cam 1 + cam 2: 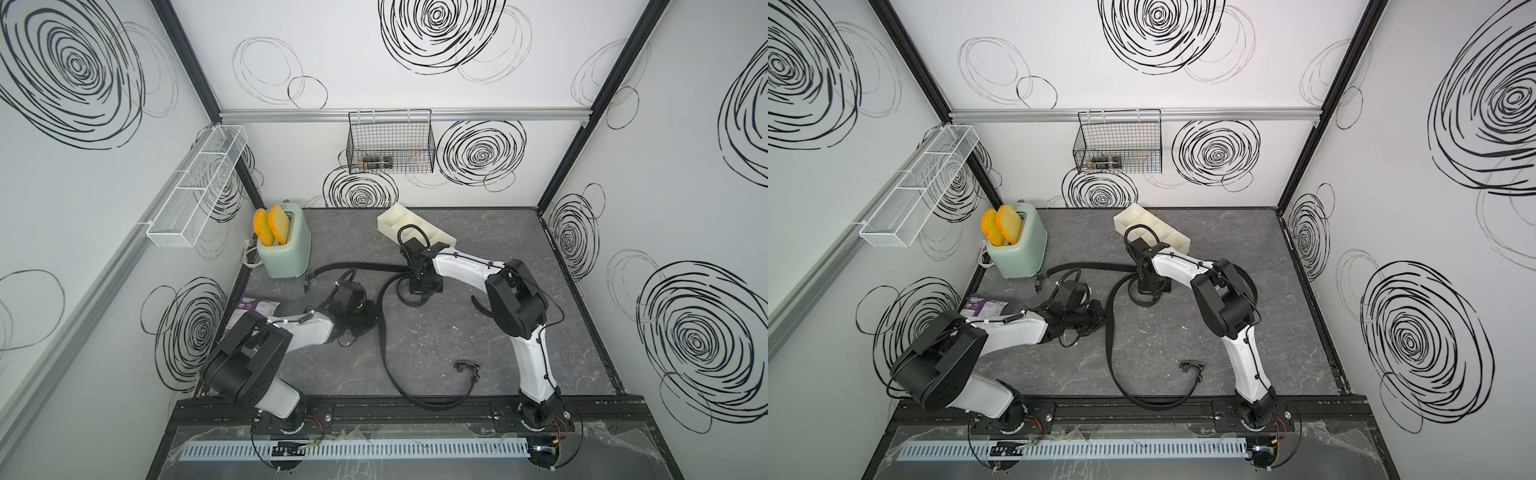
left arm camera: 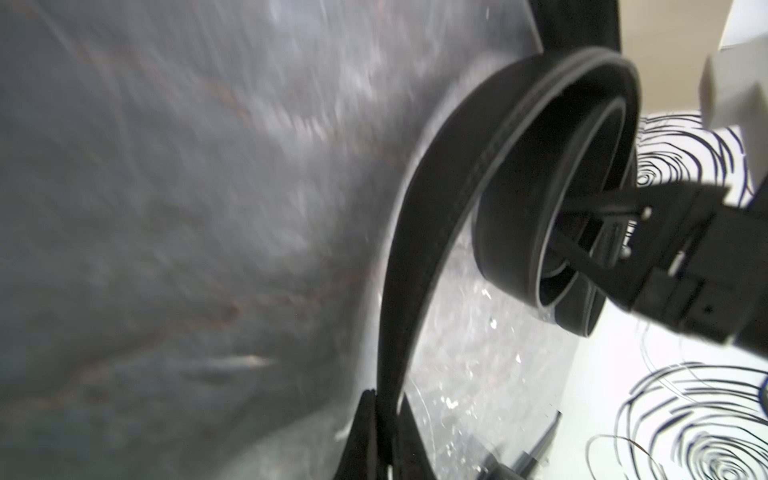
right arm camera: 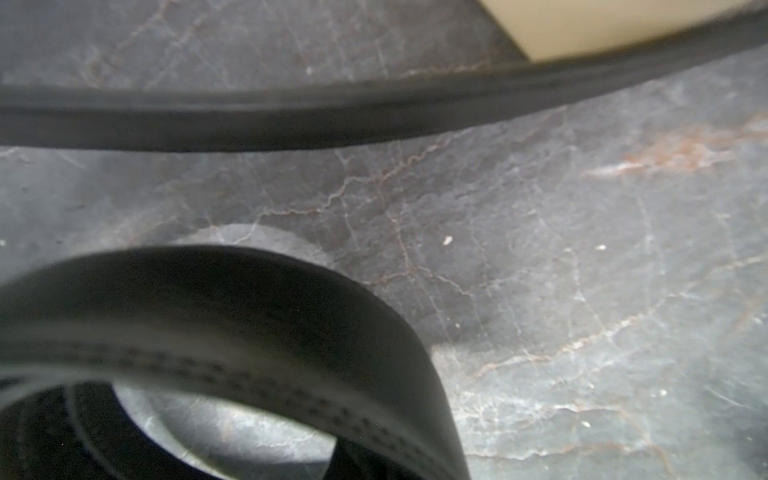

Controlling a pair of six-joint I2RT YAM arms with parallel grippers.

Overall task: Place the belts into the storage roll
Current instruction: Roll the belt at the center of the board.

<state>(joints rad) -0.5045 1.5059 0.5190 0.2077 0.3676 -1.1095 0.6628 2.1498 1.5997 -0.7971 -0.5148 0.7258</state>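
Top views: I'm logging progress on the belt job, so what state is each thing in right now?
long belt, partly coiled, on the table
second belt, uncoiled, flat on the table
storage roll, no belt in the visible compartments
left claw, shut on long belt
right claw, shut on long belt, at its coil
toaster, two slices up

Bright, even, soft light with faint shadows. Both top views stay straight at the edges. Wrist views are blurred: streaked worktop (image 2: 166, 208), soft-focus belt (image 3: 208, 332).
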